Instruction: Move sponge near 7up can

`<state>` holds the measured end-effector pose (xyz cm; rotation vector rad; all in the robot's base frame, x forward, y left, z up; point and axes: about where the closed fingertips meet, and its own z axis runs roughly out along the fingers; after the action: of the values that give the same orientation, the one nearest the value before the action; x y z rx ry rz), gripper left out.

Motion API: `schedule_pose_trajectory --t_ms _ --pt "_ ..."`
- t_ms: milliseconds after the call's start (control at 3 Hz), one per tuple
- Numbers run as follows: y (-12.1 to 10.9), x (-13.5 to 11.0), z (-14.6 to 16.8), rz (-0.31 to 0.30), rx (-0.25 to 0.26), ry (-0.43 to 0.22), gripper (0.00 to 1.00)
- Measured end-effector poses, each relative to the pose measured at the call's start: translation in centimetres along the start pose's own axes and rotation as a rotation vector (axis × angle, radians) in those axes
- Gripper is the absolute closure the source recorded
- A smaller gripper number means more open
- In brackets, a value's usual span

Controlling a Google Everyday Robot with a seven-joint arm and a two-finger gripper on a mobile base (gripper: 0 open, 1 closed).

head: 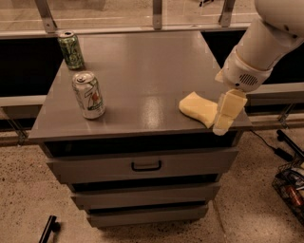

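Observation:
The pale yellow sponge [198, 108] lies flat near the front right corner of the grey cabinet top [142, 71]. The silver-white 7up can [89, 95] stands upright near the front left edge, well apart from the sponge. My gripper [226, 115] hangs from the white arm at the right, its yellowish fingers pointing down, just above the sponge's right end and partly covering it. It holds nothing that I can see.
A darker green patterned can [71, 50] stands at the back left corner. The cabinet has drawers [146, 165] below. Metal railing posts [157, 13] run behind it. A wire basket [289, 190] and cables lie on the floor at the right.

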<state>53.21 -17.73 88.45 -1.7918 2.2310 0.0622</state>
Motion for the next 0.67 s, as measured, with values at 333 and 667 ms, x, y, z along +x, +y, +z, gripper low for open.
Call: schedule_pose_trajectory --t_ms 333,667 --pt "-0.2 -0.1 2.0 0.034 -0.034 -0.043 0.0" --pt "-0.2 -0.4 3.4 0.063 -0.05 -0.081 0.18"
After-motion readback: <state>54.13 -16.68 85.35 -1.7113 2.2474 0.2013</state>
